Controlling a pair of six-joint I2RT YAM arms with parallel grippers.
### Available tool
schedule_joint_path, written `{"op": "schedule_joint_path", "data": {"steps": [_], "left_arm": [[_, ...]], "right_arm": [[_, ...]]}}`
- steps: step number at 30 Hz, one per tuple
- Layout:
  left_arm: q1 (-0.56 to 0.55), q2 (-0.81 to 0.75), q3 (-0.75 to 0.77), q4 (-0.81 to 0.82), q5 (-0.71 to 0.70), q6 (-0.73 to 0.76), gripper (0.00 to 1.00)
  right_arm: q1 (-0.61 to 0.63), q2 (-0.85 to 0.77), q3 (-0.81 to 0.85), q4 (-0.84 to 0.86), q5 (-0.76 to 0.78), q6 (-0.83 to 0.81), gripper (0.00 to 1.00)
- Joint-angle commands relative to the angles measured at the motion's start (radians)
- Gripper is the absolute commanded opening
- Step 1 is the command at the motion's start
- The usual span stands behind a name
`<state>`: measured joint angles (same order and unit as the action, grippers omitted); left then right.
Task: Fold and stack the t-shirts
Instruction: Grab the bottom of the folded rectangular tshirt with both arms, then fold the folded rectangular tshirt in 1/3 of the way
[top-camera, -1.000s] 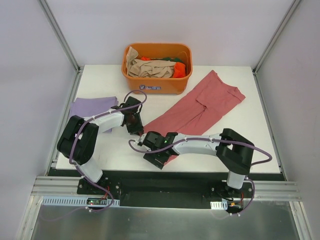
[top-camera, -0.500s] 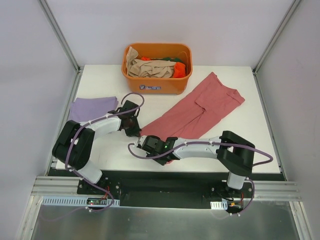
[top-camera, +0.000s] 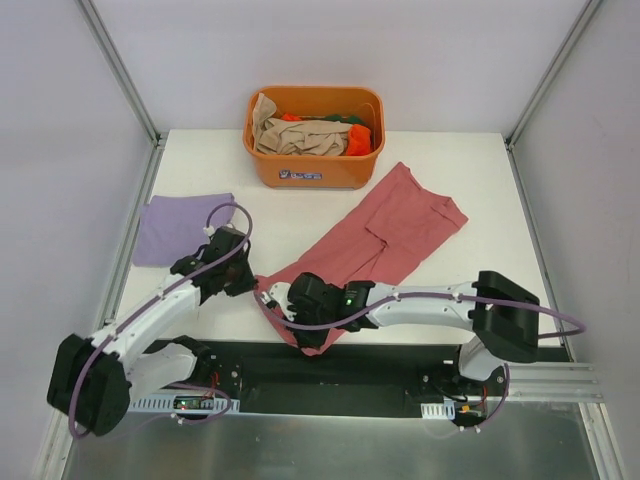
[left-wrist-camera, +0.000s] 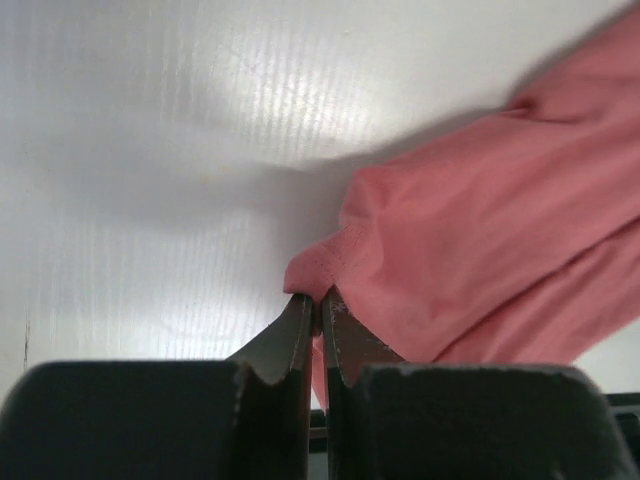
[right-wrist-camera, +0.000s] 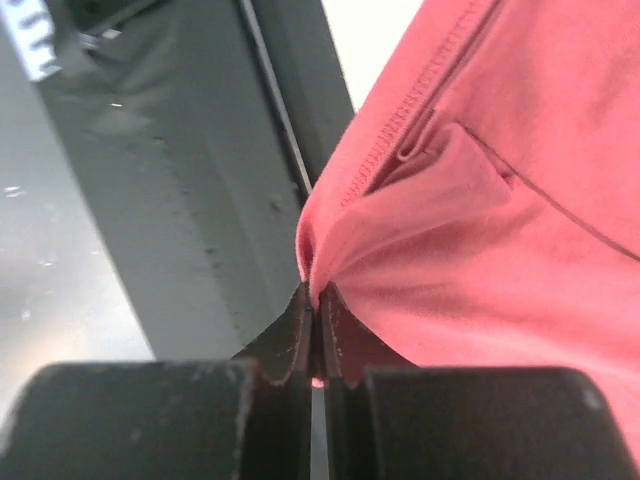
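A dusty rose-red t-shirt (top-camera: 385, 240) lies folded lengthwise, running diagonally from the table's right middle to its front edge. My left gripper (top-camera: 250, 284) is shut on the shirt's near-left corner; in the left wrist view the gripper (left-wrist-camera: 318, 300) pinches a small fold of red cloth (left-wrist-camera: 480, 250). My right gripper (top-camera: 301, 326) is shut on the near hem, which hangs over the front edge; in the right wrist view the gripper (right-wrist-camera: 320, 292) bites the bunched hem (right-wrist-camera: 480, 220). A pale lavender t-shirt (top-camera: 180, 228) lies folded at the left.
An orange plastic tub (top-camera: 315, 168) stands at the back centre, holding a beige shirt (top-camera: 300, 135) with orange and green cloth beside it. The black frame rail (right-wrist-camera: 190, 220) runs just below the table's front edge. White enclosure walls rise on both sides.
Both grippers have shut on the red shirt's near edge and drawn it toward the front-left. The shirt slid nearer, its corner now over the edge. The left arm pulled back.
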<state>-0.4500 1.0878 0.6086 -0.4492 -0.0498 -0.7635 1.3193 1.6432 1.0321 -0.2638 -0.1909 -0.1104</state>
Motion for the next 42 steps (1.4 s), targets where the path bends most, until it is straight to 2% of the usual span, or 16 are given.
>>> {"op": "schedule_joint_path", "data": {"steps": [1, 4, 7, 12, 23, 30, 42], "left_arm": [[0.010, -0.137, 0.011, -0.045, 0.013, -0.010, 0.00], [0.001, -0.146, 0.065, -0.043, 0.048, -0.008, 0.00], [-0.027, -0.092, 0.143, -0.036, 0.035, -0.003, 0.00], [-0.075, 0.061, 0.298, 0.004, 0.005, 0.001, 0.00], [-0.099, 0.417, 0.626, 0.050, 0.048, 0.044, 0.00], [-0.113, 0.619, 0.805, 0.055, 0.071, 0.061, 0.00], [-0.116, 0.856, 1.016, 0.055, 0.110, 0.096, 0.00]], "right_arm": [[0.005, -0.101, -0.009, 0.019, -0.099, 0.038, 0.01], [-0.020, -0.149, -0.017, -0.037, -0.042, 0.026, 0.01], [-0.075, -0.207, -0.038, -0.081, -0.006, 0.017, 0.01], [-0.181, -0.299, -0.073, -0.147, 0.056, -0.012, 0.01], [-0.452, -0.408, -0.110, -0.262, 0.094, -0.057, 0.01], [-0.601, -0.395, -0.133, -0.265, 0.133, -0.094, 0.01], [-0.739, -0.296, -0.139, -0.206, 0.237, -0.068, 0.01]]}}
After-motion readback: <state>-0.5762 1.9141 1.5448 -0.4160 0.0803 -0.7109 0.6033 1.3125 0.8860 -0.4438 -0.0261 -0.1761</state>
